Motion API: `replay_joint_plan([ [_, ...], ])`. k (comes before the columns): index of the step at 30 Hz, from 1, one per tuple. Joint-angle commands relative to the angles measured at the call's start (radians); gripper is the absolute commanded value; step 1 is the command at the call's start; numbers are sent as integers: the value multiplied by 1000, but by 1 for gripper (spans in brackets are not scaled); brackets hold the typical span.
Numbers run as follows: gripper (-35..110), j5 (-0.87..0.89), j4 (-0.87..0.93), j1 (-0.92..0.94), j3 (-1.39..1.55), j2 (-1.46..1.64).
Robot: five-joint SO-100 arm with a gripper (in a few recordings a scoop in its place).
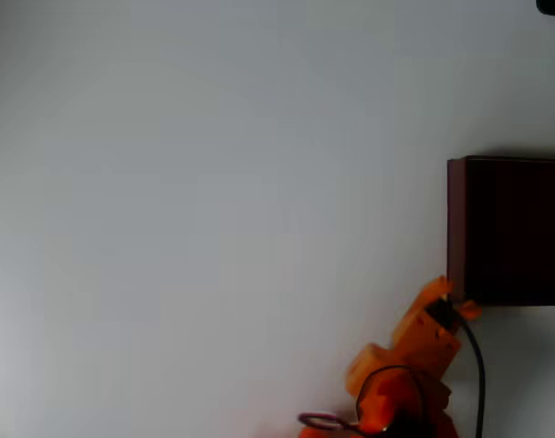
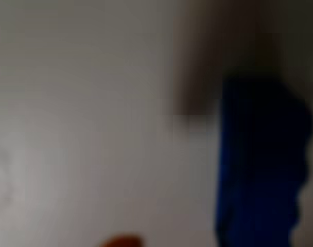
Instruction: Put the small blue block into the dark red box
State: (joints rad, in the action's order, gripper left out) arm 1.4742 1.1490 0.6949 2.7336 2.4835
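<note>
Filling wrist view: small blue block [image 2: 259, 164], deep blue, blurred; end effector [image 1: 453, 306] closure unclear.

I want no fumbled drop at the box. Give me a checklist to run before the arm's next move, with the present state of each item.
1. Small bright blue oblong block close at the orange two-finger gripper: ok; the wrist view shows a large blue blur right at the camera.
2. Grip firm on the block: cannot tell, the wrist view is too blurred.
3. Gripper near the large rectangular dark red box: ok; overhead it sits at the box's lower left corner.
4. Gripper over the box's dark interior: not ok, it is at the corner wall.
5. Box interior free: cannot tell, too dark and cut off by the picture's edge.
</note>
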Motion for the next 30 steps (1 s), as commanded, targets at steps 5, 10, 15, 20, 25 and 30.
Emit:
replay_joint_plan([
  [5, 27, 20, -23, 28, 17, -21],
  [10, 26, 25, -66, 28, 21, -75],
  [15, 24, 2, -112, 44, 32, -112],
  [20, 2, -57, -170, 67, 41, -123],
  [25, 0, -91, -179, 86, 6, -179],
  [30, 0, -204, -155, 110, -61, -130],
])
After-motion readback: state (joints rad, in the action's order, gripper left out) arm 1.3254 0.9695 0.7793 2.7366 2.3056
